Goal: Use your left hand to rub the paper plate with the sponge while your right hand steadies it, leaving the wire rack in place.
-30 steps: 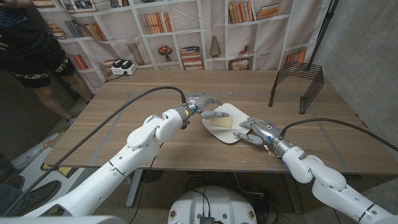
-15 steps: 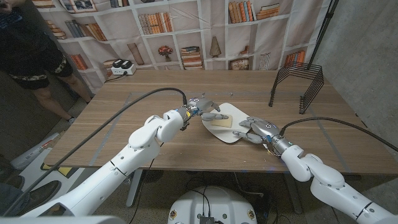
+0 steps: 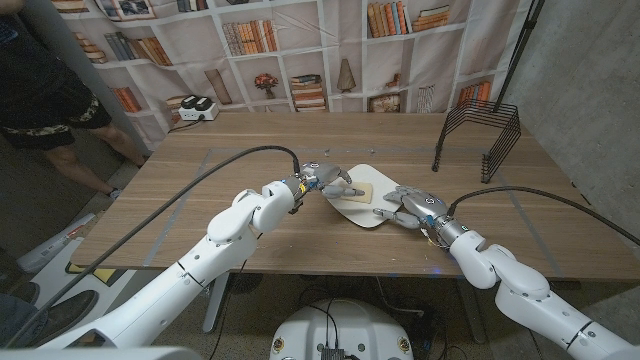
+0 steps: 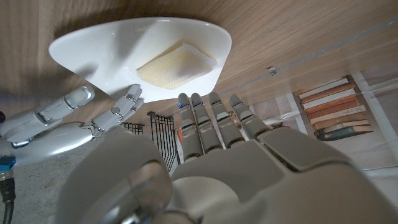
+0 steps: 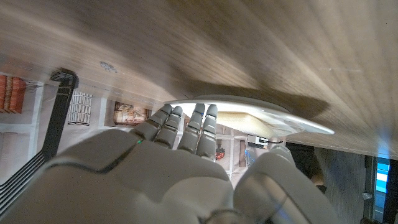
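Observation:
A white paper plate (image 3: 372,212) lies on the wooden table in the middle of the head view, with a pale yellow sponge (image 3: 357,190) lying loose on it. My left hand (image 3: 326,181) hovers at the plate's left rim, fingers stretched out and holding nothing. In the left wrist view those fingers (image 4: 211,121) point at the plate (image 4: 112,43) and the sponge (image 4: 177,63) from a short gap. My right hand (image 3: 409,208) rests its fingers on the plate's right rim; its fingers (image 4: 115,109) touch the rim there. The plate edge (image 5: 249,107) shows just beyond my right hand (image 5: 180,155).
A black wire rack (image 3: 480,135) stands at the table's far right, well away from both hands. A small black-and-white box (image 3: 195,107) sits at the far left edge. A person (image 3: 45,90) stands beyond the table's left corner. Bookshelf backdrop behind.
My left hand has come down slightly at the plate's left rim. My right hand has stayed in place on the rim. The person at the back left has shifted.

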